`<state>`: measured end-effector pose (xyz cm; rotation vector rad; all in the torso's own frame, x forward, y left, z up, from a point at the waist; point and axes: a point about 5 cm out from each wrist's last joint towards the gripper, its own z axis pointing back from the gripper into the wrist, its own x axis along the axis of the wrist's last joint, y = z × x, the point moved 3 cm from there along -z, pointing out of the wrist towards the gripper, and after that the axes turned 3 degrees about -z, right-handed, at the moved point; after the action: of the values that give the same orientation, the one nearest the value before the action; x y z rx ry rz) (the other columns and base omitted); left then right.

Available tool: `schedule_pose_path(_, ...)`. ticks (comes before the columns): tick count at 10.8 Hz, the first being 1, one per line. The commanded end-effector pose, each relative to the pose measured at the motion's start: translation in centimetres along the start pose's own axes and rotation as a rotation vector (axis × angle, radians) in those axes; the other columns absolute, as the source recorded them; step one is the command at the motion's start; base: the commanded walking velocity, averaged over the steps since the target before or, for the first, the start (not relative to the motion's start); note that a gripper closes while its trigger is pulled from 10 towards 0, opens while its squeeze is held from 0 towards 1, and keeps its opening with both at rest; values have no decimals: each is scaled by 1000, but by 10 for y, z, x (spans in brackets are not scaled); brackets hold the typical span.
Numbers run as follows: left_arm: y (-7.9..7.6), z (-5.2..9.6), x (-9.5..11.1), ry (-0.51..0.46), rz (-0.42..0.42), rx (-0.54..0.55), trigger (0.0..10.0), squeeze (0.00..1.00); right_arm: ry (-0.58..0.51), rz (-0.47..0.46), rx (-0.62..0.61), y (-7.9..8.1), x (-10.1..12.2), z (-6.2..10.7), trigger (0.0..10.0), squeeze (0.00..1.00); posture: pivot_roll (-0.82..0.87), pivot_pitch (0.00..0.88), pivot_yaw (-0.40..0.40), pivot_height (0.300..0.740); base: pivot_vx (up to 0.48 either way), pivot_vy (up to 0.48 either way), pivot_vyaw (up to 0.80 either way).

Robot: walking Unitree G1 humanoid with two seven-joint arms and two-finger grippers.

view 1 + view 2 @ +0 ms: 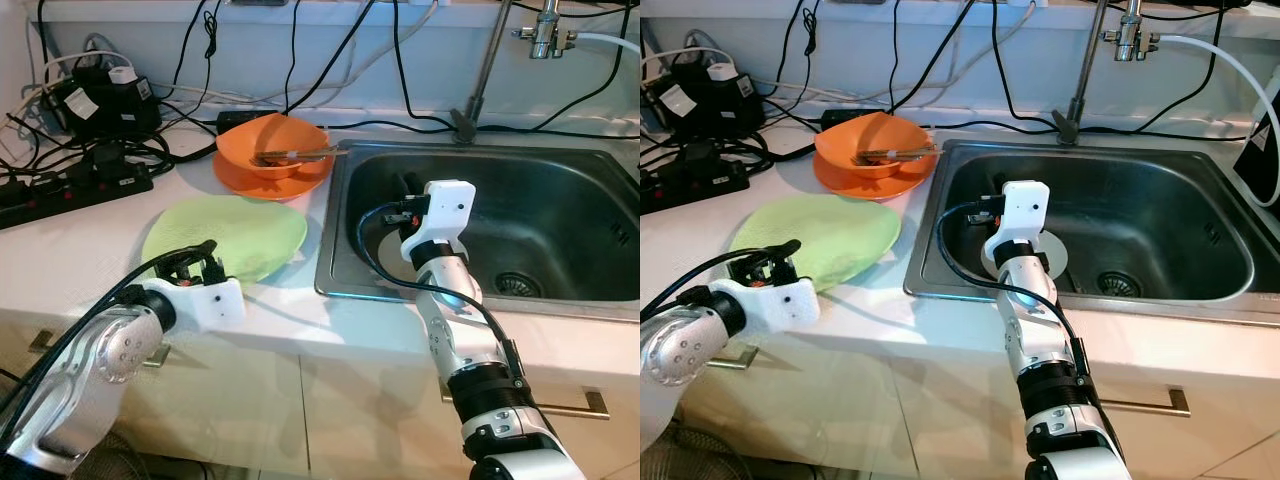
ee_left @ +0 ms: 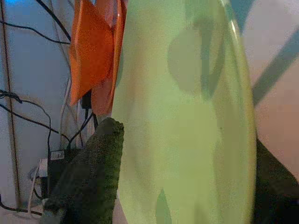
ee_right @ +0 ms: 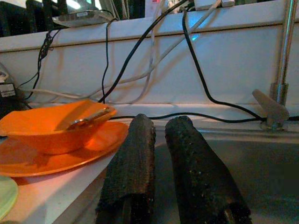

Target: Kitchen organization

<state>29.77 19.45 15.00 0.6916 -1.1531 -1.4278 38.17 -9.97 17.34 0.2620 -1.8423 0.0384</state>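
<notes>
A light green plate (image 1: 232,235) lies flat on the white counter, left of the sink. My left gripper (image 1: 200,262) is at the plate's near rim, open; in the left wrist view the plate (image 2: 187,116) spreads between its two fingers (image 2: 93,172). Behind it, an orange bowl (image 1: 275,145) with a metal utensil (image 1: 300,155) in it stands on an orange plate (image 1: 250,182). My right gripper (image 1: 408,188) hovers above the steel sink (image 1: 335,285) near its left wall. Its fingers (image 3: 133,163) are shut with nothing between them and point toward the wall behind the sink.
A white round disc (image 1: 1058,255) lies on the sink floor behind my right arm, near the drain (image 1: 520,285). The faucet (image 1: 482,75) rises behind the sink. Power strips and chargers (image 1: 75,180) with many black cables crowd the counter's back left and the wall.
</notes>
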Motion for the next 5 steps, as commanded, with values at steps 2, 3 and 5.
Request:
schedule_pose_path(2, -24, -4, -14, 73, 13, -95, 0, 0, -19, -1, 4, 1, 5, -3, 10000, 0, 233, 30, 18, 740, 0, 0, 0)
schedule_pose_path(3, -22, -4, -14, 70, 15, -93, 0, 0, -19, -1, 4, 1, 5, -3, 10000, 0, 234, 30, 17, 740, 0, 0, 0)
schedule_pose_path(5, -21, -4, -11, 50, 25, -96, 0, 0, -20, 0, 4, 2, 5, -4, 10000, 0, 234, 30, 17, 740, 0, 0, 0)
